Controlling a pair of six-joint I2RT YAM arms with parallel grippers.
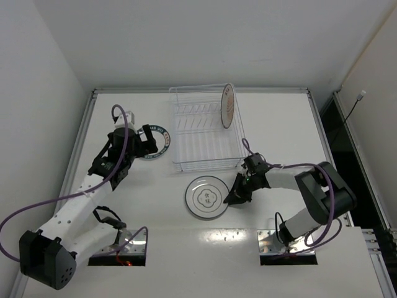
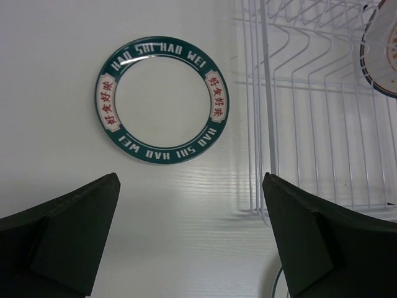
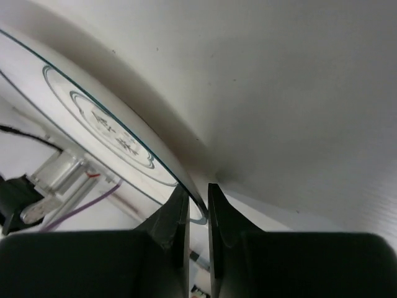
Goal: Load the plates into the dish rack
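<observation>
Right claw [image 3: 196, 194]: I see it clamped on the rim of the white round plate with thin dark ring and centre mark [image 1: 203, 197], which lies face up to the claw's left.
Left claw [image 2: 192, 239]: fingers wide apart, holding nothing.
White round plate with dark teal lettered rim [image 2: 162, 99]: flat on the white table [image 1: 279, 124], just ahead of the left claw.
White wire dish rack [image 2: 310, 124]: ahead and right of the left claw.
Orange sunburst-patterned plate [image 1: 228, 105]: on edge in the rack's far right end, face turned left, well beyond the right claw.
</observation>
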